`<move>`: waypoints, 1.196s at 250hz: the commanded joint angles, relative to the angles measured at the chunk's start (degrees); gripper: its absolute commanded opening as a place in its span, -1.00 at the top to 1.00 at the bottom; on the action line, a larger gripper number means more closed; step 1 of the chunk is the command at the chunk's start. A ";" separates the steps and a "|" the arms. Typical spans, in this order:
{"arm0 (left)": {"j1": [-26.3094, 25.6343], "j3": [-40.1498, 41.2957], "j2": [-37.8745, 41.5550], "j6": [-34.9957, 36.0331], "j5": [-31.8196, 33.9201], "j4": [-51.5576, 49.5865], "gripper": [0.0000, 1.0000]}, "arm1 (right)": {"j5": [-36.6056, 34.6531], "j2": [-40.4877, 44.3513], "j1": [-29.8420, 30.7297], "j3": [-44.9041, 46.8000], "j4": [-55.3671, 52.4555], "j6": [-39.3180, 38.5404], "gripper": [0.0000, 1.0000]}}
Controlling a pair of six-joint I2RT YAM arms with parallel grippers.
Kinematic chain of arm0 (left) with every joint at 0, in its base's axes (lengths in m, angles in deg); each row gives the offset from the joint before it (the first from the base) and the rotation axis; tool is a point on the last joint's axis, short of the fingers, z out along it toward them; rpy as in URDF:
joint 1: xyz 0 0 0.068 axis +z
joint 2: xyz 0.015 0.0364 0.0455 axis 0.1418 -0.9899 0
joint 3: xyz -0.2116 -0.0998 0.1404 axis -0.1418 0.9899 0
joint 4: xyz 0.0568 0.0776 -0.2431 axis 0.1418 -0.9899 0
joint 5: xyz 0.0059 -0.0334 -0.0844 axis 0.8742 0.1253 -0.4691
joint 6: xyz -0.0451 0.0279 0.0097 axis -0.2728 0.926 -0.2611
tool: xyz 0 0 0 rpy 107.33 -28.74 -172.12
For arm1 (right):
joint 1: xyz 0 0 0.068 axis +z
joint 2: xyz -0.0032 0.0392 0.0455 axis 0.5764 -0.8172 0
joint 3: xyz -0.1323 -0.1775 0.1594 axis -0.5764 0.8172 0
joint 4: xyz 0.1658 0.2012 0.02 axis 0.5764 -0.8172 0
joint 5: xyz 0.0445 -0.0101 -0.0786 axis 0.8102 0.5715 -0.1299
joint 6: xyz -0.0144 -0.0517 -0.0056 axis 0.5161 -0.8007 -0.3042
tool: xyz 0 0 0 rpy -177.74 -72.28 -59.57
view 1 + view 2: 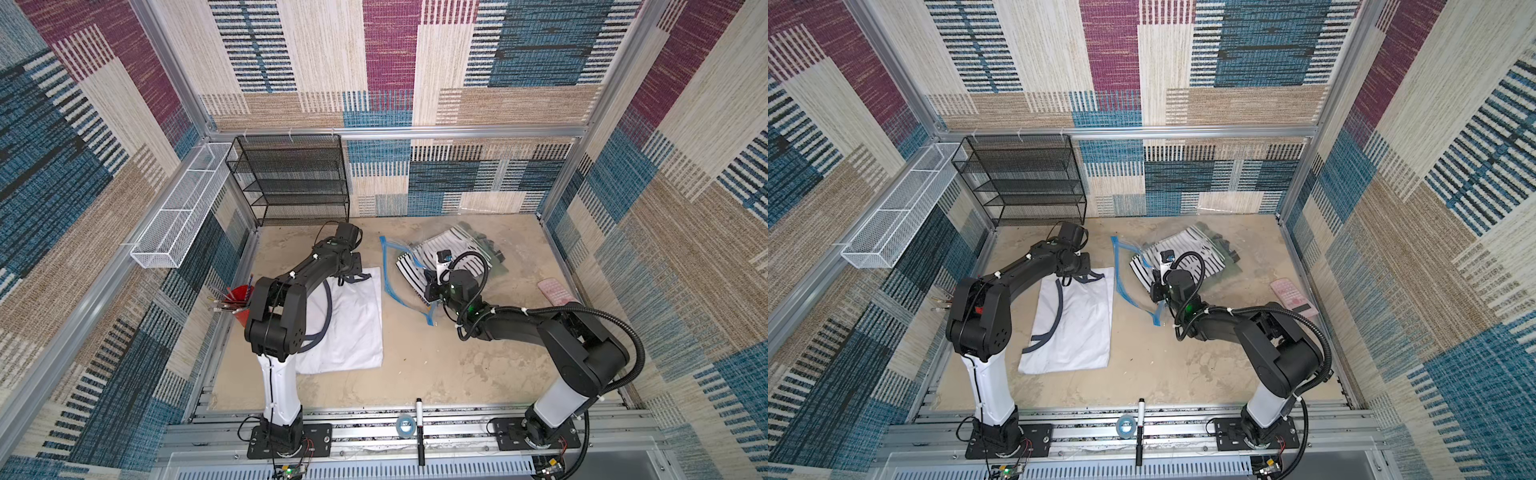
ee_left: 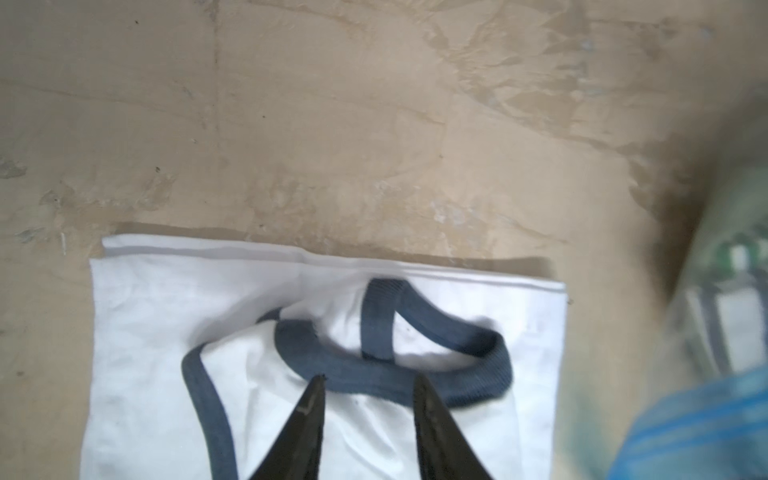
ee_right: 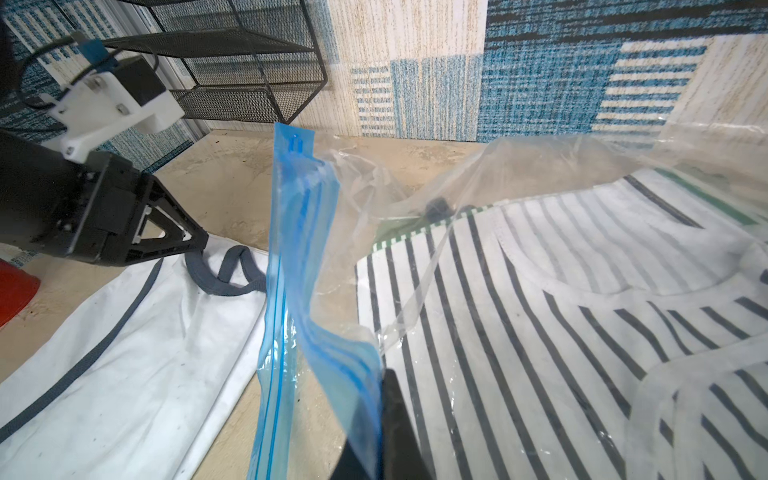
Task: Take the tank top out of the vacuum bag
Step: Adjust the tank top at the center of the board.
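White cotton tank top (image 1: 353,324) with grey-blue ribbed trim, lying flat on the beige table (image 1: 457,365), left of centre in both top views. It is wholly outside the clear, crinkly vacuum bag (image 3: 303,249) with the bright blue zip strip, which lies just beside it toward the centre of the frame; the two are close but apart. By this layout the removal itself appears done.

Left gripper (image 2: 370,378): fingers spread, tips poised over the neckline trim at the tank top's far end, with nothing pinched between them. Whether the tips touch the fabric cannot be told.

Right gripper (image 3: 374,399): fingers pressed together on the blue zip strip, holding the bag's mouth lifted. Black-and-white striped garments (image 3: 540,311) lie inside under the clear film.

Hazards, as judged:
- If the left fingers close while low, they could catch the looped strap, and a withdrawal would then drag or crumple the tank top.
- If the right arm moves toward the left of the frame with the strip pinched, the bag's mouth could sweep over the tank top's edge.
- Lifting the bag further may let the striped garments slide out through the open mouth.
- The left arm's elbow stands close to the red cup (image 1: 239,299) at the table's left edge; a wide retreat could tip it.
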 commanded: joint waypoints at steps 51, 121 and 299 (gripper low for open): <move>2.67 -5.27 -7.14 -0.19 -0.65 -3.17 0.53 | 0.16 -0.28 0.03 -0.67 0.54 0.05 1.00; 3.37 -6.24 -9.62 -1.65 -2.15 -3.27 0.51 | 0.52 0.29 -0.02 -0.48 0.53 -0.04 1.00; 3.55 18.22 11.93 -2.52 -9.27 0.45 -0.20 | 1.81 -0.62 -0.13 -1.31 -0.22 0.84 1.00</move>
